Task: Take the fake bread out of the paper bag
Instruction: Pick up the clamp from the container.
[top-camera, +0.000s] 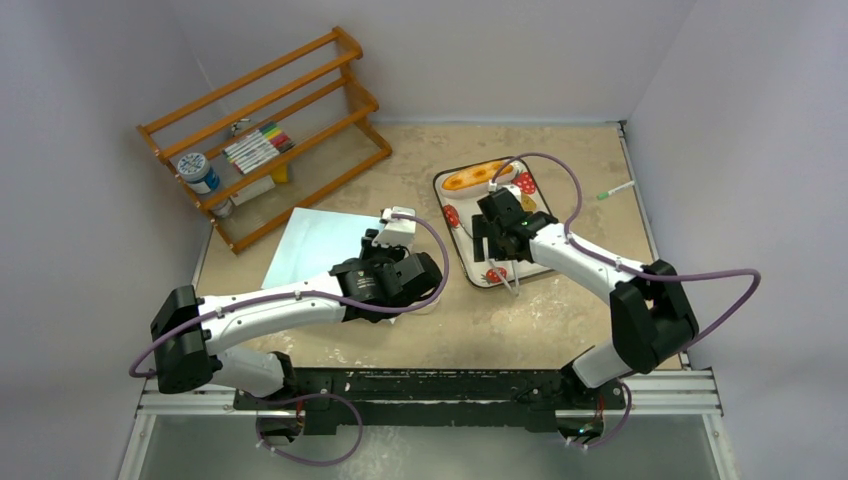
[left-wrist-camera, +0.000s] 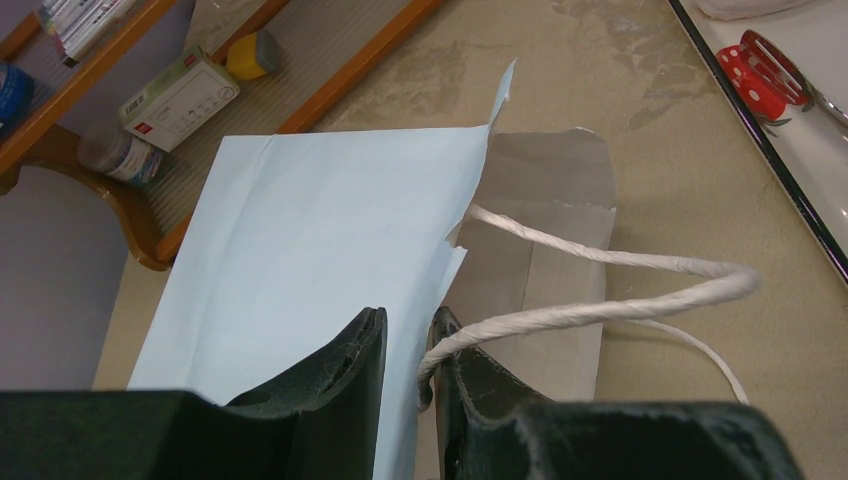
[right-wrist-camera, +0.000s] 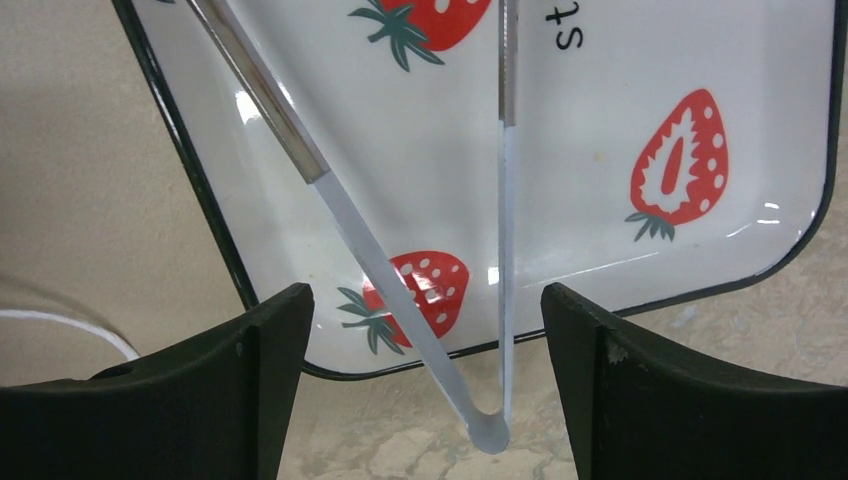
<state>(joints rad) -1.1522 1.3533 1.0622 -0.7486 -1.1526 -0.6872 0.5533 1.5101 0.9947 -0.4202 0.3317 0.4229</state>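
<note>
Paper bag (top-camera: 315, 245) lying on mottled beige table (top-camera: 450, 325), plain grey walls (top-camera: 480, 50)

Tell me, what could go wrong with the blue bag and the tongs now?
1. The left gripper pinches just the thin edge of the paper bag, which looks jagged there; pulling could tear it.
2. The cord handle loops beside that gripper and might snag.
3. The right gripper hangs open over the tongs, whose bend overhangs the tray; they could slip when squeezed.
</note>
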